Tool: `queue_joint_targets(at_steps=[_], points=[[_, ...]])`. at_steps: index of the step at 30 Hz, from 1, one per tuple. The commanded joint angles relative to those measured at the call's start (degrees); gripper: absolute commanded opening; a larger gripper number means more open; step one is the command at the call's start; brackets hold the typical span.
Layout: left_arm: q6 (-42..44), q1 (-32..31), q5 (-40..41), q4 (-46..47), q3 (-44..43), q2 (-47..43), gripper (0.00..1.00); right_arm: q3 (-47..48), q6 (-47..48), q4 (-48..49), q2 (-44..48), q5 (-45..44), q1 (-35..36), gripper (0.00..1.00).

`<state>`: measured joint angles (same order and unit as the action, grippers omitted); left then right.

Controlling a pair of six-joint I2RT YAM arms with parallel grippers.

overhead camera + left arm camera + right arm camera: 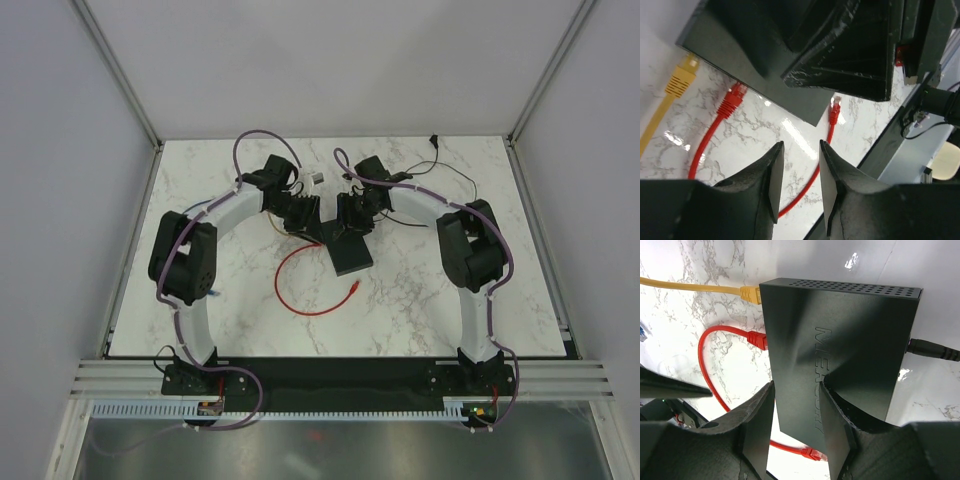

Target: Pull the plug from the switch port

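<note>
A red plug (757, 340) seated in the switch (860, 335), both claws parted.
It sits in a side port beside a yellow plug (750, 293), on the marble surface (420, 300). The left claw (800, 150) hangs open and empty near it; the right claw (796, 387) is spread over the switch top, one finger at the port edge.

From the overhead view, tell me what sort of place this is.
Probably a robotics lab test cell: plain white enclosure walls, a marble-patterned table, and a network switch with a red cable plugged in.
</note>
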<state>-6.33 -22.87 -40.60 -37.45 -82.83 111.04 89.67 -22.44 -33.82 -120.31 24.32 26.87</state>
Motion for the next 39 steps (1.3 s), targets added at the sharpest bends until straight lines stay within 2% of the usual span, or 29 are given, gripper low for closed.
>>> queue_joint_targets(at_steps=[1,3,6,7,10,13,14,18,19,20,21,23,29,34,35,36,39], points=[[-2.0,0.3,4.1,6.5,0.1,-0.6,0.42,-3.0,2.4,-2.7,-1.3,-3.7,-0.2,0.5],[-5.0,0.3,9.5,7.4,1.3,-1.8,0.4,-3.2,2.2,-2.6,-1.2,-3.5,-0.2,0.5],[-15.0,0.3,16.2,8.4,3.8,-4.3,0.41,-3.6,0.9,-1.5,-1.1,-2.5,-0.2,0.5],[-20.5,0.2,16.3,9.8,4.9,-4.9,0.42,-3.9,0.5,-1.2,-1.1,-2.3,-0.2,0.5],[-29.2,-0.4,16.6,12.8,7.9,-6.1,0.43,-3.7,-0.9,-0.6,-1.2,-1.5,-0.2,0.5],[-34.8,-0.6,17.4,16.0,10.8,-7.2,0.42,-3.5,-1.8,-0.4,-0.5,-1.2,-0.2,0.5],[-35.5,-0.6,17.1,18.7,11.6,-7.6,0.42,-3.6,-1.8,-0.4,-0.4,-1.2,-0.2,0.5],[-35.5,-0.8,17.0,18.7,15.4,-8.6,0.43,-4.1,-2.2,-0.1,1.2,-0.8,-0.4,0.52],[-44.0,-0.8,16.7,22.2,17.9,-8.9,0.46,-4.1,-2.4,-0.1,1.5,-0.7,-0.5,0.52],[-45.7,-0.8,14.7,29.6,19.2,-9.2,0.49,-4.2,-2.7,-0.1,2.1,-0.4,-0.6,0.52],[-47.1,-0.8,14.7,29.6,20.2,-9.6,0.49,-4.3,-2.7,0.1,2.4,-0.3,-0.6,0.52],[-48.9,-0.8,14.2,30.9,21.8,-10.0,0.49,-4.4,-2.9,0.1,3.1,0.2,-0.7,0.52],[-42.6,-0.8,13.0,29.5,18.7,-11.6,0.48,-5.0,-2.4,0.1,5.3,-0.8,-1.3,0.53],[-42.6,-0.7,13.0,29.5,16.6,-8.2,0.48,-5.4,-2.0,-0.1,6.1,-0.9,-3.1,0.54],[-39.1,-0.7,8.4,28.0,17.3,-8.3,0.53,-5.5,-2.1,-0.1,6.3,-1.0,-3.5,0.54],[-45.5,-0.8,8.4,30.0,18.0,-8.6,0.53,-5.5,-2.3,-0.2,6.5,-1.4,-4.1,0.54],[-50.7,-0.8,11.6,31.6,20.5,-10.6,0.51,-5.6,-2.3,-0.1,6.9,-2.4,-4.8,0.55]])
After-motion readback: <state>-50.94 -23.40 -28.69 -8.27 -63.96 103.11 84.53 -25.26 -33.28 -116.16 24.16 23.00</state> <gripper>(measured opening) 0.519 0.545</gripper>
